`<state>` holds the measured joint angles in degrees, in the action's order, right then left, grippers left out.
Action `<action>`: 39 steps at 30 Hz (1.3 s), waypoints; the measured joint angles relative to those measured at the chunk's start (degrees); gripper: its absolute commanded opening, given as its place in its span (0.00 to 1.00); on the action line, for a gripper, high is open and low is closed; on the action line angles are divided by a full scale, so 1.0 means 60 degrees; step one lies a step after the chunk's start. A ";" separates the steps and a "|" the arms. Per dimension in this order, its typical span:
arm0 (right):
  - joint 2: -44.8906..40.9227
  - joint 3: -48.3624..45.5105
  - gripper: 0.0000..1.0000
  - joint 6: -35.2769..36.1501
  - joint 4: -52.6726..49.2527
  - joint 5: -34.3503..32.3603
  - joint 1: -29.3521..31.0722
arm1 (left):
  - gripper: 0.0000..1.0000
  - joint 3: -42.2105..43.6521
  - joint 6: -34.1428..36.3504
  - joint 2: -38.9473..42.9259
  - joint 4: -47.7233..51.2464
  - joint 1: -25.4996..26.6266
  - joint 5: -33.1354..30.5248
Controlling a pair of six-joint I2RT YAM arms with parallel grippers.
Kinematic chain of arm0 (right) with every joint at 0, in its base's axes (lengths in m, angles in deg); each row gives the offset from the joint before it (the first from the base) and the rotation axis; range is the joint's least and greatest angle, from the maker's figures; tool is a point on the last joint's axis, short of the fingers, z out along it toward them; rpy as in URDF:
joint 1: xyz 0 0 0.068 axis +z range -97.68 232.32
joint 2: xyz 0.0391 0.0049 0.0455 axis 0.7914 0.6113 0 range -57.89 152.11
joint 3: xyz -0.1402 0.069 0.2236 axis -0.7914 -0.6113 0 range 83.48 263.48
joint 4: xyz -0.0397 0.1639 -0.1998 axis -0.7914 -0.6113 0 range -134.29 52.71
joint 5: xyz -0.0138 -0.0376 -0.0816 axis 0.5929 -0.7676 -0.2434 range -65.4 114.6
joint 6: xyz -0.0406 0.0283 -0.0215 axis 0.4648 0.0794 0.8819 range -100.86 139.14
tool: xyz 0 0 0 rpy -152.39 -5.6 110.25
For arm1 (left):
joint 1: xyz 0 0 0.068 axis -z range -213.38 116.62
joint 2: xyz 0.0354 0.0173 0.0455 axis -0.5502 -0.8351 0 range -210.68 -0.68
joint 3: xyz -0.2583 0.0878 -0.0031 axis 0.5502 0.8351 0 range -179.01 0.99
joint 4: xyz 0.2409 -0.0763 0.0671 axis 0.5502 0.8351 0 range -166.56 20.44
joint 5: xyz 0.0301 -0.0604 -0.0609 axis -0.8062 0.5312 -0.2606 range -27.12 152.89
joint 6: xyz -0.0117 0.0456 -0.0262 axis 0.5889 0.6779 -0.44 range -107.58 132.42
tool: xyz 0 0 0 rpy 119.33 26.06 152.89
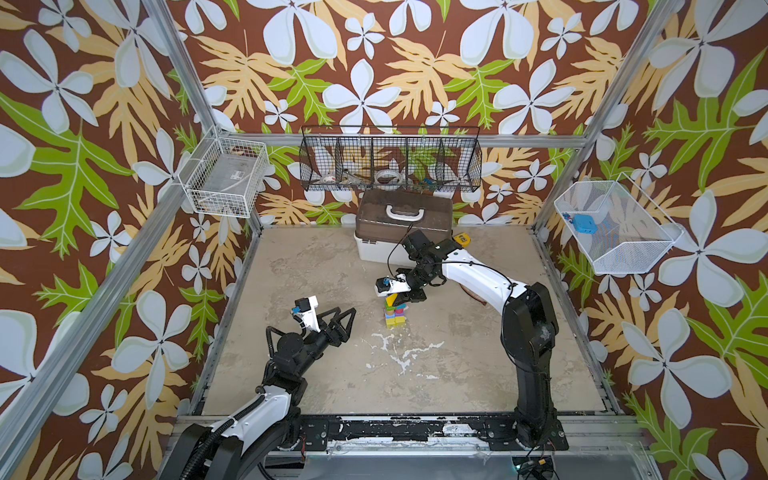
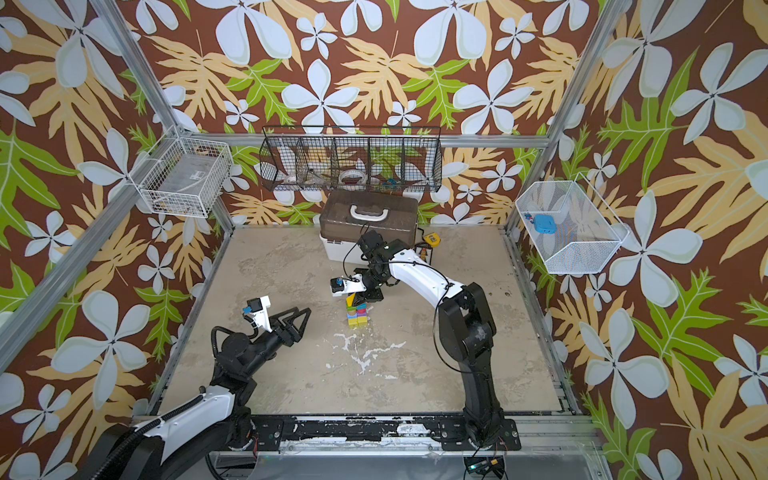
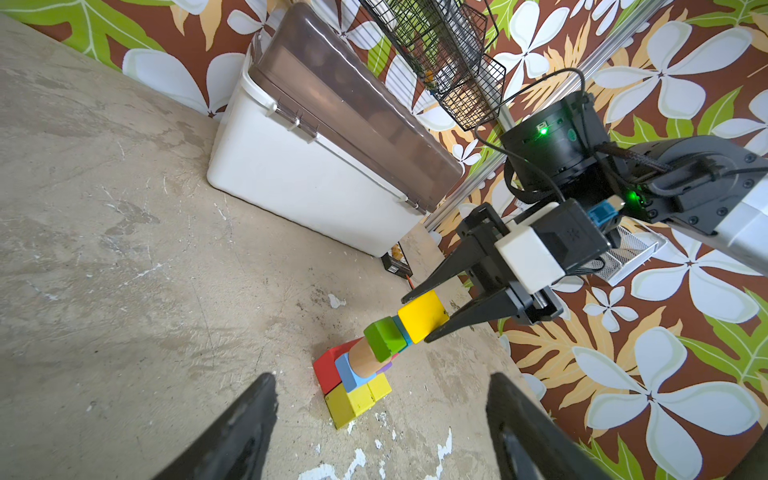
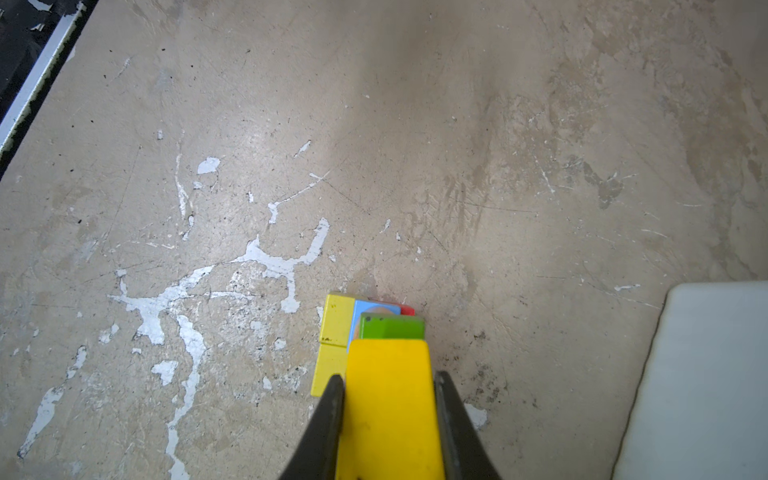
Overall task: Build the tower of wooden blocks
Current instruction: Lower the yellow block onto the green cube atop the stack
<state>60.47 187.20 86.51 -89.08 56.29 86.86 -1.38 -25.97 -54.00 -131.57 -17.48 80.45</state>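
We see right gripper (image 3: 417, 319) pinching yellow block (image 3: 424, 313) atop wood block tower (image 1: 395, 313), centre of table (image 1: 457, 365); seating unclear. Nearby, left gripper (image 1: 351, 325) spread, empty. We judge: square over green block (image 3: 384, 336), lower slowly, release gently.

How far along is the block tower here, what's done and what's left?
Done: the wood block tower stands with yellow cubes at its base, then red, blue, a tan cylinder and a green block. In hand: the right gripper is shut on a yellow block at the top; the left gripper is open, apart. Left: probably seating and releasing it.
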 measured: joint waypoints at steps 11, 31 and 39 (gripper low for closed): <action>0.0062 0.0036 0.07 -0.0197 0.0073 -0.0073 0.0051 | 0.80 -0.0095 0.0000 -0.0098 0.0062 0.0011 -0.0102; 0.0237 -0.0018 0.11 -0.0470 0.0204 -0.0401 0.0091 | 0.79 -0.0160 0.0000 -0.0229 0.0076 0.0062 -0.0131; 0.0237 -0.0004 0.11 -0.0474 0.0200 -0.0393 0.0157 | 0.79 -0.0219 0.0000 -0.0321 0.0076 0.0069 -0.0131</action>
<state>61.89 187.18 83.67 -87.88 53.92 87.80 -2.69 -25.97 -55.92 -131.11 -17.06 79.66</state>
